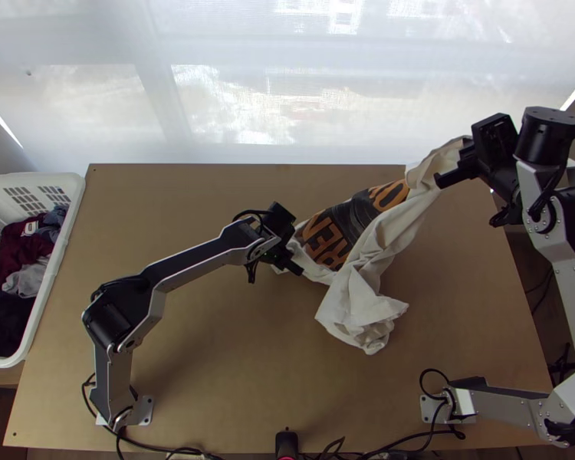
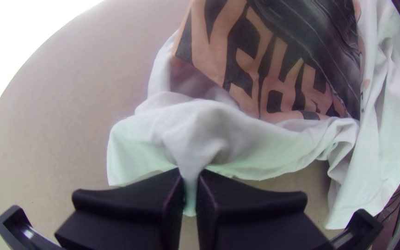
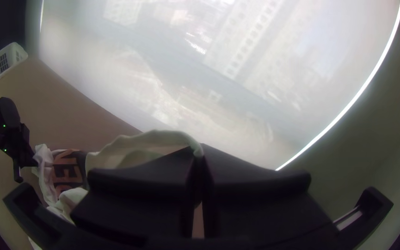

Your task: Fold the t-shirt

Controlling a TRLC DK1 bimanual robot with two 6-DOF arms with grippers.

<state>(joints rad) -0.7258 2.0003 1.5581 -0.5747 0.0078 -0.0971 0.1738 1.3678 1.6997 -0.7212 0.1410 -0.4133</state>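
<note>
Nearest the camera, the right arm (image 1: 567, 261) stands raised over the far right corner of the light wooden table (image 1: 211, 368). At the table's left edge is a white plastic laundry basket (image 1: 55, 272) with dark red, grey and black garments in it. Between the two arms, the off-white graphic T-shirt (image 1: 376, 249) runs slantwise, drawn up towards the right, with a loose length drooping into a bunch over the middle of the table. Pinched between the closed fingers of the right gripper (image 3: 198, 153) is one high end of the cloth; the left gripper (image 2: 190, 178), low over the table, is clamped on a small peak near the opposite end. Which parts of the garment these are, I cannot tell. Orange block lettering (image 2: 250, 78) shows on the dark print.

Spreading and straightening seems to be the step in hand, with no fold made. Next, both grips probably need to part gently and evenly, then lower the shirt flat; letting go early could leave it bunched.
</note>
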